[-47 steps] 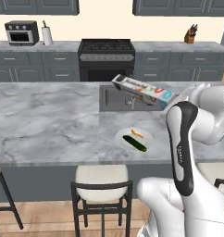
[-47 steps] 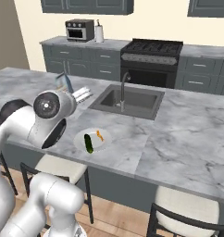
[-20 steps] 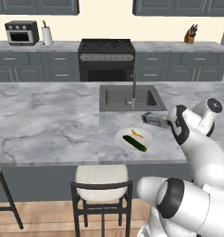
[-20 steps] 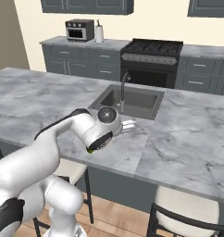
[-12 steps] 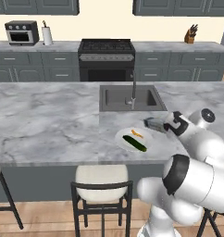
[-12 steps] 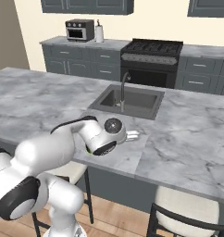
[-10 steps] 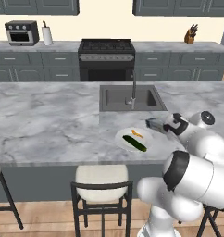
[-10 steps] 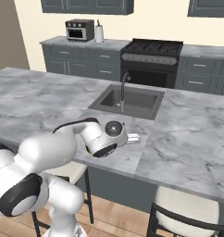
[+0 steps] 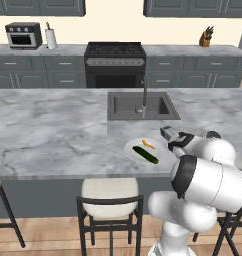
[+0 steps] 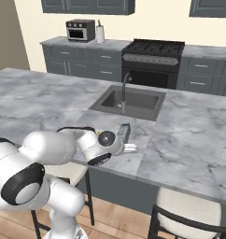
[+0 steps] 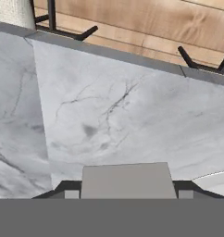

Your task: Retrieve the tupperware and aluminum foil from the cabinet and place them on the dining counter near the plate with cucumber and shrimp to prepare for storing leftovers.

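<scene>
A: The dining counter point(image 9: 53, 130) fills the middle; the plate point(image 9: 138, 150) sits at centre

B: The gripper point(image 10: 133, 148) is clamped on the aluminum foil point(image 10: 124, 133), right of centre; lower it flat beside the plate, then release

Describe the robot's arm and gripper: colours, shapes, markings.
The arm is built of glossy white rounded shells, fat and tubular, joined by dark, near-black bands at the joints. A round dark cap with a pale centre sits on the wrist in the right base view. The gripper is small and pale. No loose cables or lettering are visible.
</scene>
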